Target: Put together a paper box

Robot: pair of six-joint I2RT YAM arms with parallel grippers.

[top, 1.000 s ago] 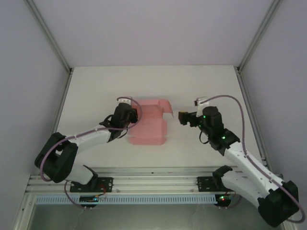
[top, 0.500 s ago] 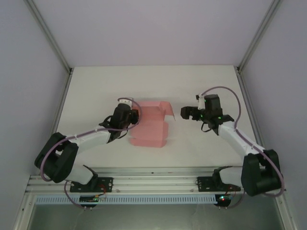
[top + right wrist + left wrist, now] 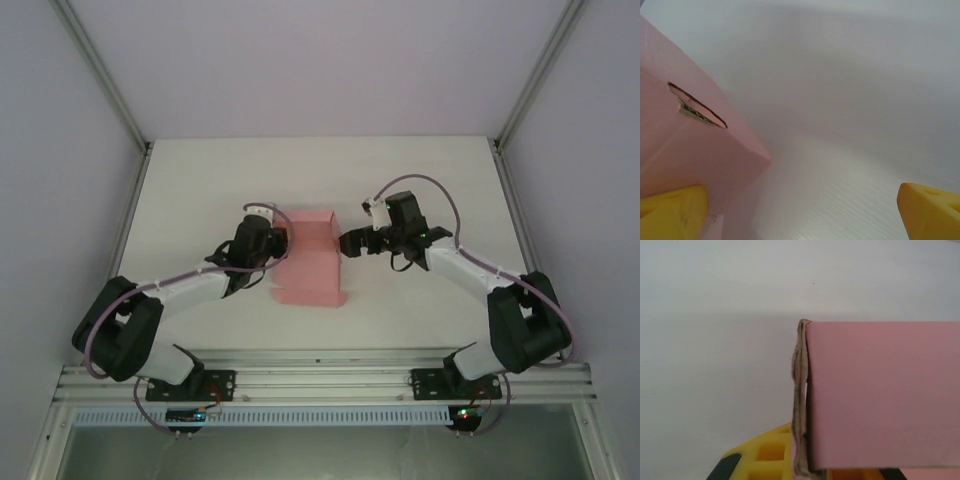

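Two arms work over a white table (image 3: 200, 180) with pale walls on three sides; a metal rail (image 3: 320, 378) along the near edge carries both bases; left arm (image 3: 170, 292) runs from lower left up toward the centre; right arm (image 3: 465, 268) bends in from lower right, with a cable (image 3: 415, 180) looping over its wrist; paper box (image 3: 312, 272) lies at table centre between the two wrists, part-folded, with a flat pink panel toward the near side and the far end raised as a low wall; what shows inside the folded part is plain pink card, and the interior is otherwise hard to read from above; left gripper (image 3: 274, 243) sits at the box's left edge, overlapping it in the top view; right gripper (image 3: 350, 243) sits at the box's right edge, beside the raised far part; left wrist view has an upright pink wall (image 3: 880, 395) face-on, a brown cut edge (image 3: 800, 400) down its left side and white table behind; one yellow finger pad (image 3: 765, 457) at the bottom runs behind the wall's lower edge; cannot tell whether the left fingers are clamped on the wall or apart; right wrist view has the box corner on the left, with a curved slot (image 3: 697, 106) cut in its upper face showing brown core; right fingers are spread wide, yellow fingertips (image 3: 670, 210) at the bottom left and bottom right corners; the left tip is just beside the box's side wall, contact uncertain; the right tip is over bare table, well apart from the box
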